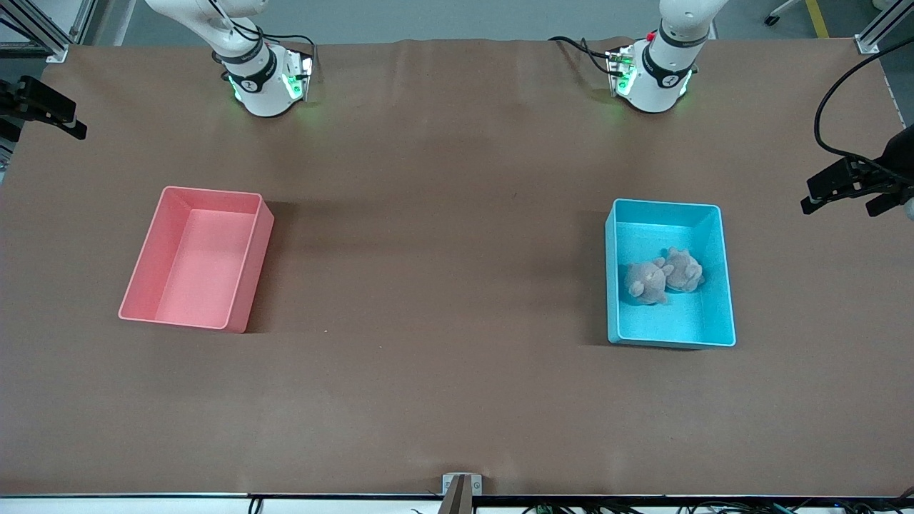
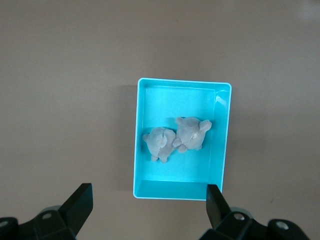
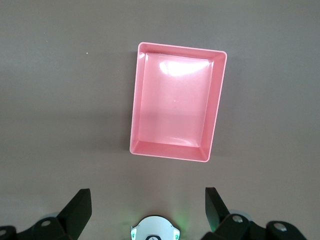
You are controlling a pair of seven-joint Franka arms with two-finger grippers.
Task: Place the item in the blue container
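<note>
A brown surface (image 1: 443,285) is filling every view, and two bins are sitting on it well apart. The blue container (image 1: 727,285) is lying toward the left arm's end, and the pink bin (image 1: 246,285) toward the right arm's end, at about the same distance from the front camera.

Two grey plush toys (image 1: 663,275) are lying inside the blue container, touching each other near the middle of its floor. The front view is showing both bins together along with the two arm bases at its top edge, and both pincers are appearing at its sides.

The left wrist view is looking straight down on the blue container (image 2: 227,140) and the plush toys (image 2: 176,137), and it is showing the left pincer (image 2: 149,200) hanging high over the surface just beside the container, fingers (image 2: 80,202) spread wide and gripping nothing.

The right wrist view is showing only the pink bin (image 3: 217,110), with nothing in it. The right pincer (image 3: 148,202) is hanging high over the surface beside that bin, its fingers (image 3: 80,205) likewise spread wide and holding nothing.
</note>
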